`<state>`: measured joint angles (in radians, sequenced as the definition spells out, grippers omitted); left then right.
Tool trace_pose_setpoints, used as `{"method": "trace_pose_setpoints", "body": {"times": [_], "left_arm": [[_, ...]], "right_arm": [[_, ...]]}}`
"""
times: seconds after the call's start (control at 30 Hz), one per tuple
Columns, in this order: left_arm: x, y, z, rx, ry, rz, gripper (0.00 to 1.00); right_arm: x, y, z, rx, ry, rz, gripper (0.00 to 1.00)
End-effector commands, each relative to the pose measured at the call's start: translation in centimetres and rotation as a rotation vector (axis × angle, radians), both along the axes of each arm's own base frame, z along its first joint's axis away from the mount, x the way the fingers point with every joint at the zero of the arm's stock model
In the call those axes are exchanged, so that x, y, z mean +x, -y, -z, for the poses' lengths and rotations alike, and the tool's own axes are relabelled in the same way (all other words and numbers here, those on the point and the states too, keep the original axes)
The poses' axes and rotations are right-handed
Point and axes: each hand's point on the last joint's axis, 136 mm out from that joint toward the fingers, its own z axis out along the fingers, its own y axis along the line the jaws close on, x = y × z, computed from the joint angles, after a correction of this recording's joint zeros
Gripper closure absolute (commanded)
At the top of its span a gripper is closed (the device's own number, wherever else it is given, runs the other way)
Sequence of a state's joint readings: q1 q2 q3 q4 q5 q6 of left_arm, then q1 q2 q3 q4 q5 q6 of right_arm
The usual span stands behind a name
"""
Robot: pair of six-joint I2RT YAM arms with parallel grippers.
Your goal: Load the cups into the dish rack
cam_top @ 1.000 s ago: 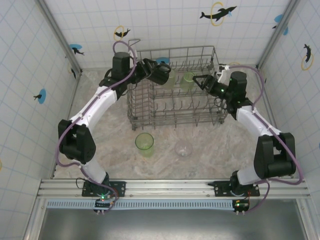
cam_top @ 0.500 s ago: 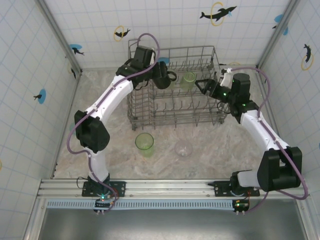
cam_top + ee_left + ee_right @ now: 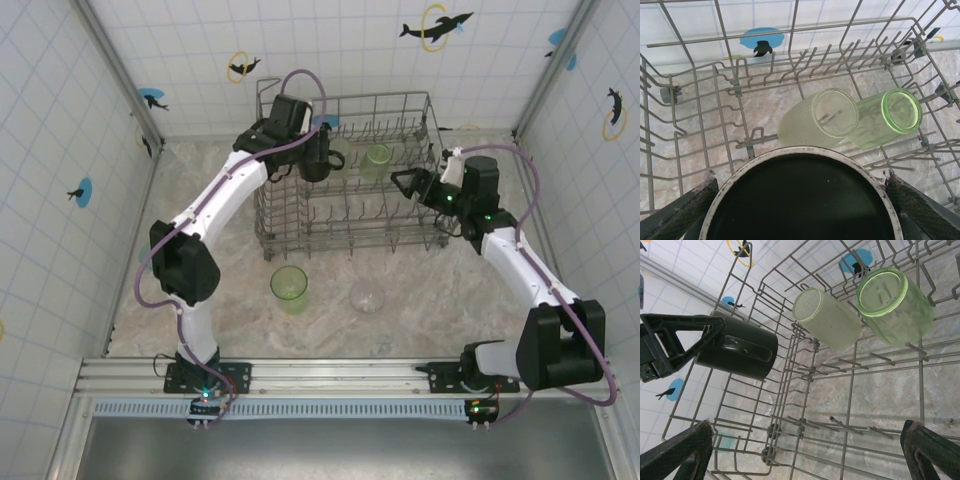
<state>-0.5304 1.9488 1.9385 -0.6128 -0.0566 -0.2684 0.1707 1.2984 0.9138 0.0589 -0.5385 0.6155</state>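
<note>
The left hand (image 3: pixel 800 210) is closed on the dark mug (image 3: pixel 740 352), one finger on either side of its base, and holds it tipped on its side above the tines in the far left part of the dish rack (image 3: pixel 350 235). The right hand (image 3: pixel 402 183) is spread wide with nothing in it, at the rack's right side and pointing inward. A pale green tumbler (image 3: pixel 815 125) and a brighter green tumbler (image 3: pixel 885 117) lie tilted side by side on the far tines, while a third green tumbler (image 3: pixel 289 285) and a clear tumbler (image 3: pixel 367 297) stand upright on the bench (image 3: pixel 200 290) near the rack's front.
</note>
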Motion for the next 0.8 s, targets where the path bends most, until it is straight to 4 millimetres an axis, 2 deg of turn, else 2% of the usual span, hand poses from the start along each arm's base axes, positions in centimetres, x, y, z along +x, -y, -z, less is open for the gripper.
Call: {"method": "trace_pose_setpoints", "body": {"times": [0.0,0.17,0.37,0.6,0.77], "left_arm": [[1.1,1.3,-0.8,-0.022,0.058,0.031,1.0],[1.4,1.6,0.7,0.004,0.039,0.038,1.0],[1.7,1.9,2.2,0.009,0.022,0.036,1.0],[2.3,2.7,4.8,0.001,-0.003,0.035,1.0],[2.7,2.1,7.0,0.052,-0.023,0.004,1.0]], "right_arm": [[-0.6,0.2,-0.8,0.005,0.018,0.005,0.0],[-0.6,0.2,-0.9,0.006,0.023,0.005,0.0],[-0.7,0.6,0.1,0.013,-0.003,0.013,0.0],[-0.9,0.5,0.4,0.009,-0.009,0.008,0.0],[-1.1,0.5,0.4,0.004,-0.012,0.006,0.0]]}}
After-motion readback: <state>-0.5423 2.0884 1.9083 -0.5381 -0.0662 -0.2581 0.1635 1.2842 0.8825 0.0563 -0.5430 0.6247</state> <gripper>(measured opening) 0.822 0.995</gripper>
